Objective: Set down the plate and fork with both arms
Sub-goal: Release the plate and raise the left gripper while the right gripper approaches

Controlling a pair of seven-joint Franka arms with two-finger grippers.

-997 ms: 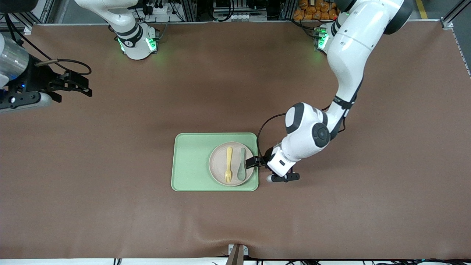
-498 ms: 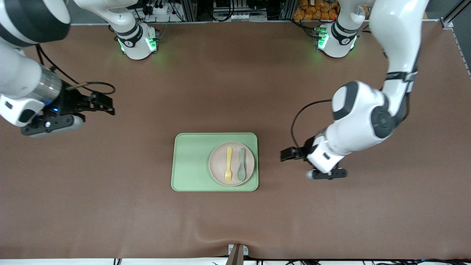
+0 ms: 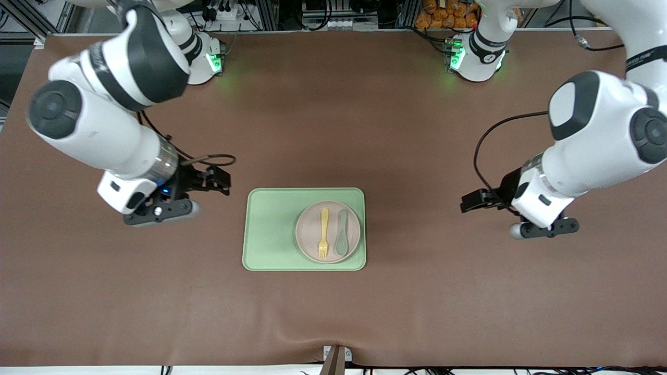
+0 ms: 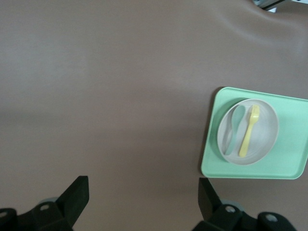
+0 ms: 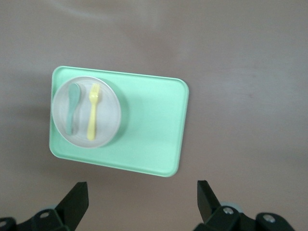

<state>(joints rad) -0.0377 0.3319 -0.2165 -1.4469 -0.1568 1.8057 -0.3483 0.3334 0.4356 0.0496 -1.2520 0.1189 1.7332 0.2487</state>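
The off-white plate [image 3: 312, 246] sits on the light-green tray [image 3: 268, 229], toward the tray's left-arm end. The pale yellow fork [image 3: 323, 232] lies on the plate beside a grey-green spoon [image 3: 342, 233]. The plate also shows in the left wrist view [image 4: 263, 130] with the fork [image 4: 249, 131], and in the right wrist view [image 5: 108, 118] with the fork [image 5: 93, 112]. My left gripper [image 3: 471, 201] is open and empty, over bare table toward the left arm's end. My right gripper [image 3: 221, 180] is open and empty, over bare table beside the tray toward the right arm's end.
The brown mat [image 3: 333, 104] covers the whole table. The two arm bases [image 3: 200, 60] [image 3: 477, 54] stand along the table's edge farthest from the front camera. A small bracket [image 3: 336, 357] sits at the edge nearest it.
My left gripper has pulled away from the plate's rim, toward the left arm's end of the table. My right gripper has moved in toward the tray. Plate, fork and spoon have not moved.
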